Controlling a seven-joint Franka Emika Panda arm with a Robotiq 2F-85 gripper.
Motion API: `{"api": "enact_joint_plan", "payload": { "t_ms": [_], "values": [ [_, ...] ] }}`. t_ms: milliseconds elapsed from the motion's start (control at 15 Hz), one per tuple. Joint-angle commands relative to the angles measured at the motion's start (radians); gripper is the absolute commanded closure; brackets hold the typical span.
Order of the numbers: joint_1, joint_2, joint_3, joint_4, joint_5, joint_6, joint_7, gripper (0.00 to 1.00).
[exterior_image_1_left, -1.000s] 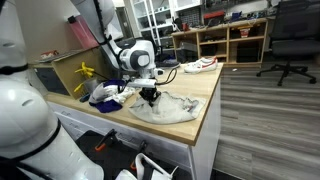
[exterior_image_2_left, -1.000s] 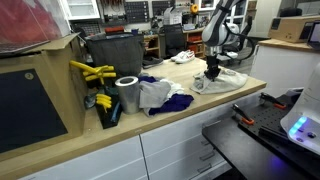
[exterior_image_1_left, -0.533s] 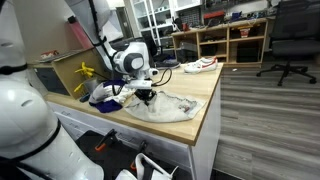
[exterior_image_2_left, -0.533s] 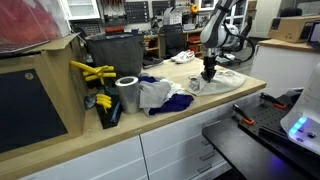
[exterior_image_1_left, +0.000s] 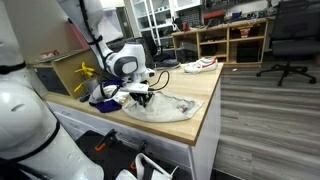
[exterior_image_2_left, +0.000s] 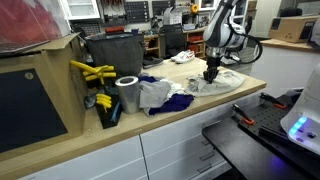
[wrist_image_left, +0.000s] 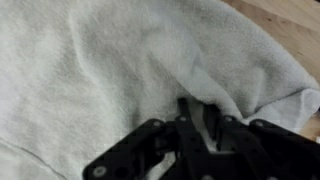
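Observation:
A pale grey cloth (exterior_image_1_left: 168, 107) (exterior_image_2_left: 224, 82) lies crumpled on the wooden counter (exterior_image_1_left: 205, 118) in both exterior views. My gripper (exterior_image_1_left: 140, 97) (exterior_image_2_left: 209, 76) points straight down at the cloth's edge nearest the pile of clothes. In the wrist view the cloth (wrist_image_left: 100, 60) fills most of the picture. There my gripper (wrist_image_left: 198, 106) has its two black fingers close together, with a narrow fold of the cloth loose between them. Bare counter (wrist_image_left: 292, 14) shows at the top right corner.
A pile of white and blue clothes (exterior_image_2_left: 160, 97), a metal can (exterior_image_2_left: 127, 95), yellow-handled tools (exterior_image_2_left: 92, 72) and a black bin (exterior_image_2_left: 112, 50) stand along the counter. A shoe (exterior_image_1_left: 200, 65) sits on the counter and an office chair (exterior_image_1_left: 285, 40) stands beyond.
The gripper has shifted a little along the counter toward the pile of clothes, taking the cloth's edge with it. Its fingers stand slightly further apart than before.

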Motion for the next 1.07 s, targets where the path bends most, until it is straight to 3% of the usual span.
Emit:
{"api": "enact_joint_plan", "payload": {
  "t_ms": [0,200,333,400,467,600,667,1000],
  "values": [
    [-0.026,-0.175,0.003,-0.089,0.062,-0.028,-0.073,0.44],
    [0.015,-0.291,-0.066,-0.098,0.078,-0.035,-0.097,0.22],
    [0.044,-0.335,-0.149,-0.084,-0.039,-0.062,-0.013,0.07],
    [0.038,-0.342,-0.189,-0.068,-0.17,-0.098,0.076,0.0],
    [-0.04,-0.344,-0.148,-0.046,-0.256,-0.127,0.14,0.0],
    [-0.13,-0.327,-0.126,0.032,-0.447,-0.262,0.292,0.0],
    [-0.051,-0.309,-0.226,0.082,-0.544,-0.343,0.362,0.0],
    [-0.004,-0.156,-0.298,0.363,-0.639,-0.644,0.366,0.0]
  ]
}}
